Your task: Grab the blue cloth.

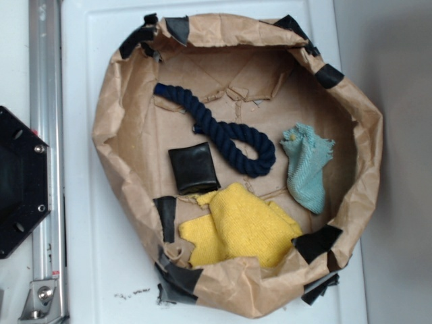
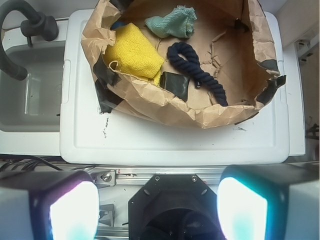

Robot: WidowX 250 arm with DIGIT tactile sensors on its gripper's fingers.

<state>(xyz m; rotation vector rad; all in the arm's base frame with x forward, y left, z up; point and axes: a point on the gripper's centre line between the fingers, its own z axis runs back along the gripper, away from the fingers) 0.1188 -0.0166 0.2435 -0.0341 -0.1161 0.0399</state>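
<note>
Your jaws (image 2: 158, 210) stand wide open and empty, well short of the blue cloth (image 2: 172, 24) lying far ahead in the paper-lined bin (image 2: 150, 102).

White tabletop (image 1: 101, 270) carries crumpled brown paper nest (image 1: 121, 135).

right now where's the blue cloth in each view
Exterior: the blue cloth lies at the right of the paper bin, right of the rope's loop.
Wrist: it sits at top centre, at the far side of the bin from the camera, above the rope.
Shared landmark: the dark blue rope lies beside the cloth in both views.
</note>
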